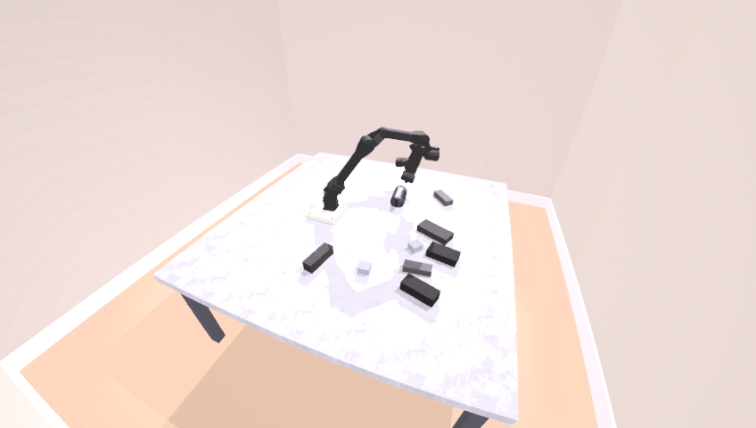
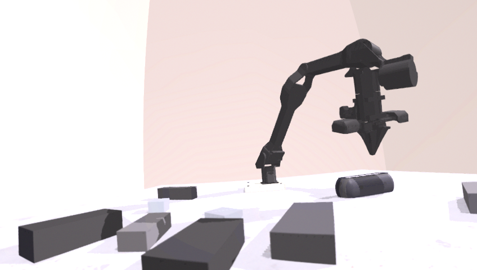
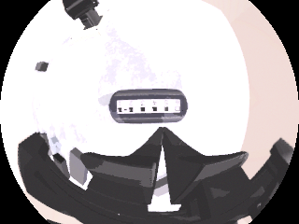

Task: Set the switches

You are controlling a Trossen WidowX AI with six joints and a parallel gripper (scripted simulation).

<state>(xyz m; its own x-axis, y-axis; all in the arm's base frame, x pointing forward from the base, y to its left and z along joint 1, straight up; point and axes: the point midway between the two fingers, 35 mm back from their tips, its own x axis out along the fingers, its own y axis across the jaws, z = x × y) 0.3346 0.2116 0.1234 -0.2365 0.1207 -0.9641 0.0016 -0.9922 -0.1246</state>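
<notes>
The dark grey controller unit (image 1: 398, 196) (image 2: 368, 186) (image 3: 149, 94) lies on the bench with its underside up. Its white label (image 3: 149, 107) faces the wrist camera with a row of small numbered squares. The rightmost square looks empty; the others look dark, though they are small. The rocker switches are hidden beneath. My gripper (image 1: 406, 181) (image 2: 372, 153) (image 3: 163, 130) is shut and empty, pointing down above the unit with a clear gap. In the wrist view its fingertips show just below the unit's long side.
Dark blocks (image 1: 434, 231) (image 2: 302, 219) lie on the bench (image 1: 339, 312) toward the front right, with a smaller grey block (image 1: 417, 267) (image 2: 132, 240) among them. Another grey block (image 1: 442, 197) (image 2: 470, 197) lies to the right of the unit. Pale cubes (image 1: 364, 267) and a dark block (image 1: 318, 258) lie nearer the left.
</notes>
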